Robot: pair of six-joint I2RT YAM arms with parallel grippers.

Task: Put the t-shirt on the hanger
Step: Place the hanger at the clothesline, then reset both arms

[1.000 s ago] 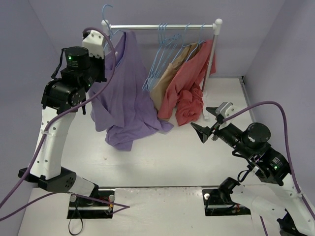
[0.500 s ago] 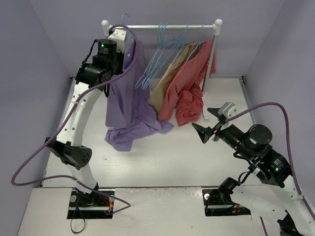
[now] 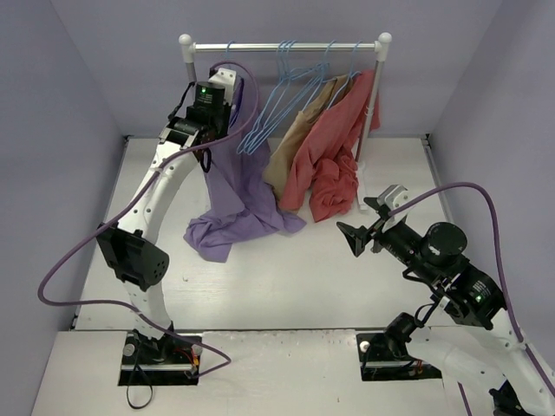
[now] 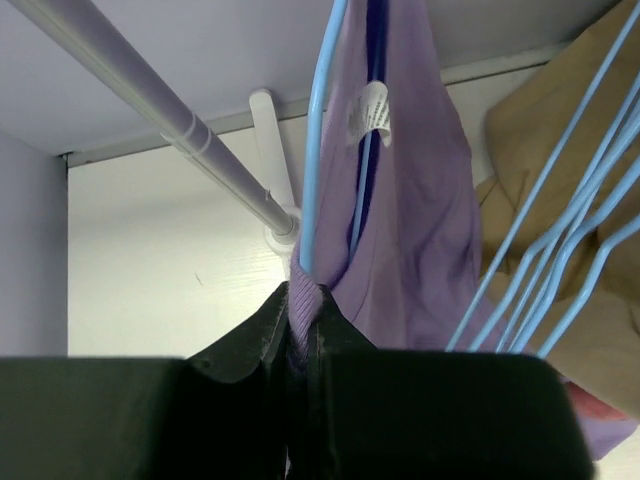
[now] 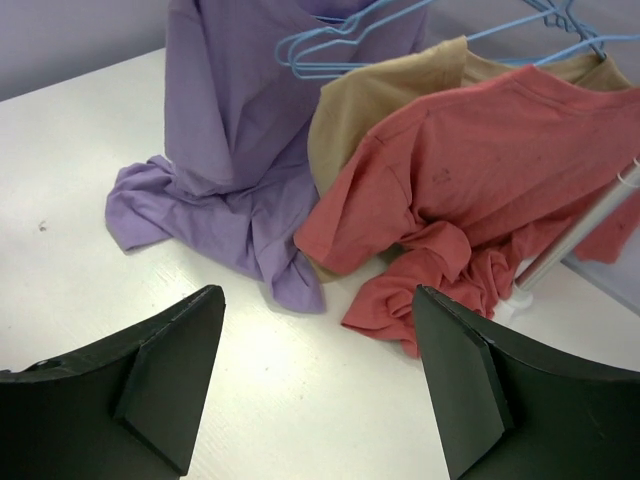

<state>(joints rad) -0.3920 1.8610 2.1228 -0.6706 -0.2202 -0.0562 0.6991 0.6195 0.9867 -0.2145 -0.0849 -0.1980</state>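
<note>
My left pincer [image 4: 300,318] grips the t-shirt [image 4: 410,230] collar just below the rail [image 4: 150,95]. The hanger [image 4: 318,150] looks threaded through, so I judge only release remains.

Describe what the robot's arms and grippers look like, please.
Left arm and right arm: white links, black joints with green lights, a purple cable each. Left gripper and right gripper: two black wedge-shaped fingers.

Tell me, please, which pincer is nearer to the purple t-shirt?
Left. The left pincer is shut on the t-shirt up by the rail; the right pincer is open, apart from it, over the table.
</note>
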